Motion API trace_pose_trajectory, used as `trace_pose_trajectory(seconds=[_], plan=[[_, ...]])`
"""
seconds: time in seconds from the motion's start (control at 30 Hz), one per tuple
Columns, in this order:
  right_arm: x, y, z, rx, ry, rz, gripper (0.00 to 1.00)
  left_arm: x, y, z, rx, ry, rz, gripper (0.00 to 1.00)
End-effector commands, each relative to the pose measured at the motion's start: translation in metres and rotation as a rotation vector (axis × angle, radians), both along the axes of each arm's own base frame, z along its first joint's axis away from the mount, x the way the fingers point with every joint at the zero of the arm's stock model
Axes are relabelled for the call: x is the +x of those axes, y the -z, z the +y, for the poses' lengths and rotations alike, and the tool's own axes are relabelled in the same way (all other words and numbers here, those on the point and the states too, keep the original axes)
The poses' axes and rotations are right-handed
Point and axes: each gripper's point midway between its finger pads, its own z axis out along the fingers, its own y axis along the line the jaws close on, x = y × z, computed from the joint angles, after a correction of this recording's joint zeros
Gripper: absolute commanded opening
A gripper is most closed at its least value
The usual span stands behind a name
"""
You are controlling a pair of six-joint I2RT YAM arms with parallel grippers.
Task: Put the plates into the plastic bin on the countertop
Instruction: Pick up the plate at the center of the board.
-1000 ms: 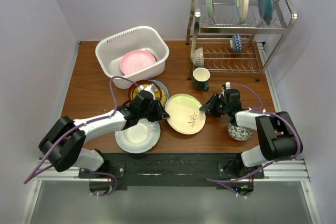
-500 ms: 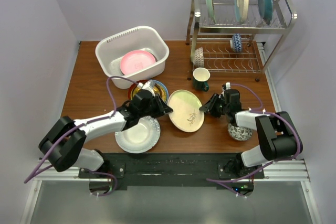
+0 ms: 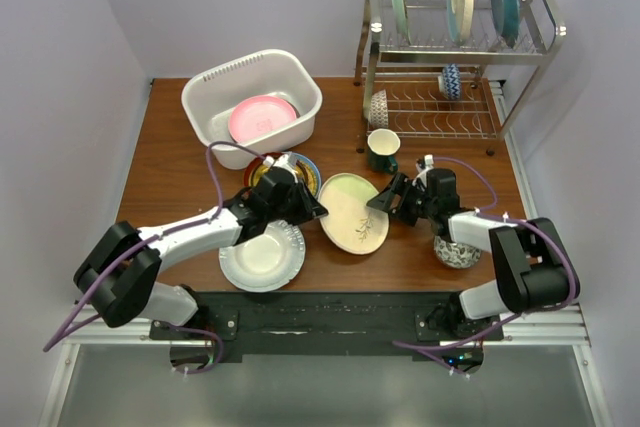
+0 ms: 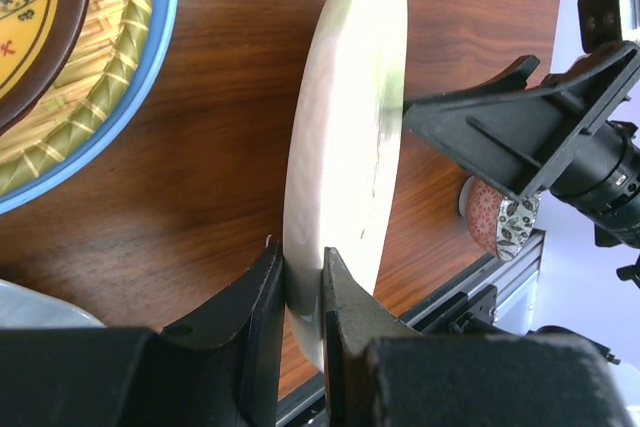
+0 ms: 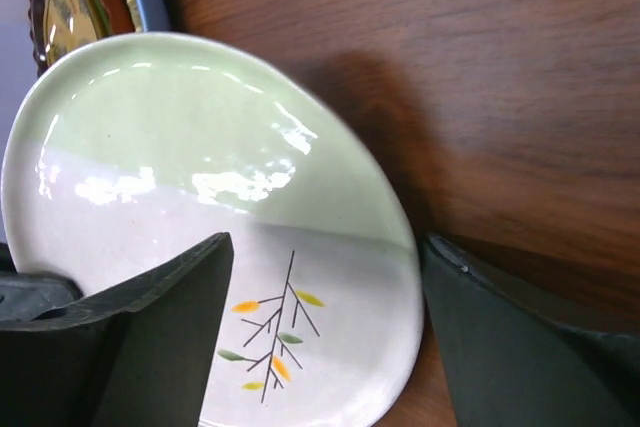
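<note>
Overhead view of a dark wooden countertop (image 3: 175,172) with two robot arms reaching in from the near edge.

A second ago the lime-and-cream plate (image 3: 352,212), the one with a small branch motif, was already held between both grippers at the centre front. Now I have it tipped up slightly. My left gripper (image 3: 317,211) is clamped on its left rim, and the left wrist view shows the rim pinched tight between the two fingers. From these views I cannot tell whether the plate's far edge touches the wood.

My right gripper (image 3: 386,199) has changed too. It was narrow. Now its jaws are spread wide and it is still just beside the plate's right edge. In the right wrist view the plate sits between the two fingers, with nothing gripped.

I judge this to be a hand-assist or steadying step: the plate is up off the surface and ready to carry.

The plastic bin (image 3: 300,132) stands at the far left, well apart from this plate, and holds one pink plate (image 3: 262,117). A white plate (image 3: 262,257) and a stack of patterned plates (image 3: 303,169) wait near the left arm, so most of the task remains.
</note>
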Motion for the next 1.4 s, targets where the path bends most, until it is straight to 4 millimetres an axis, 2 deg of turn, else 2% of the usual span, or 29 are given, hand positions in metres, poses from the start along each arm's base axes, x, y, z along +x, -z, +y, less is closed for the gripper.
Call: trace_pose_trajectory(seconds=[0.0,0.2,0.23,0.57,0.9,1.07,1.37], plan=[[-0.046,0.017,0.004,-0.009,-0.072,0.144,0.84,0.016,-0.065,-0.019,-0.084,0.028,-0.145,0.0],[-0.044,-0.003,0.005,0.0,-0.087,0.074,0.9,0.024,-0.084,-0.014,-0.076,0.013,-0.181,0.0],[-0.045,-0.006,0.005,0.001,-0.09,0.063,0.92,0.022,-0.08,-0.011,-0.051,0.015,-0.164,0.0],[-0.051,-0.028,0.002,-0.005,-0.103,-0.011,0.97,0.04,-0.108,0.006,-0.033,-0.02,-0.212,0.0],[-0.065,-0.022,-0.002,-0.03,-0.124,0.004,0.98,0.06,-0.154,0.033,-0.028,-0.067,-0.274,0.0],[-0.069,-0.023,-0.004,-0.047,-0.134,0.005,0.98,0.069,-0.168,0.047,-0.011,-0.091,-0.297,0.0],[-0.074,-0.019,-0.005,-0.053,-0.143,0.015,0.99,0.079,-0.192,0.057,-0.004,-0.107,-0.333,0.0]])
